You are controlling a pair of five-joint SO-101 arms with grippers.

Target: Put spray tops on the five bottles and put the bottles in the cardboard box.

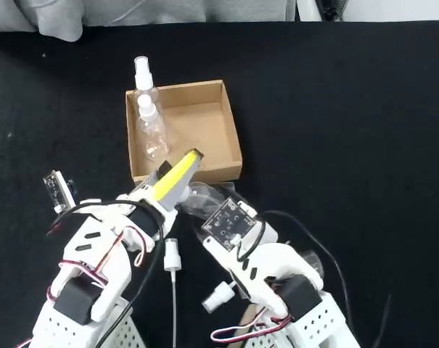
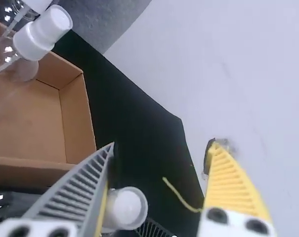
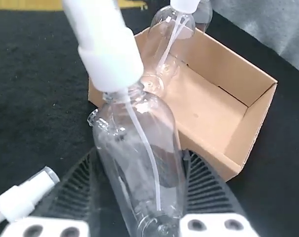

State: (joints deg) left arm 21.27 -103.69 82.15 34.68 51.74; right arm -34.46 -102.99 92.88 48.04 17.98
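Box [image 1: 234, 134]: two topped bottles [image 1: 150, 123] inside | right gripper [image 3: 139, 160]: fingers [image 3: 75, 192] pinch third bottle [image 3: 139, 138], top on neck | left gripper [image 2: 161, 148]: fingers [image 2: 228, 182] spread | loose top [image 1: 173, 254] on surface [image 1: 350, 145] | likely under half done

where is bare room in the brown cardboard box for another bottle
Free: the floor of the brown cardboard box beside its right wall, the black table right of it. Crowded: two clear capped bottles line its left wall; loose white spray tops lie between the arms.

Cardboard box [image 1: 204, 123] sits just ahead of left gripper [image 1: 180, 167] and right gripper [image 3: 139, 160], two bottles [image 1: 151, 125] inside. Third bottle [image 3: 139, 133] between right gripper's fingers. Loose spray tops [image 1: 173, 254] behind both, on the table [image 1: 350, 145].
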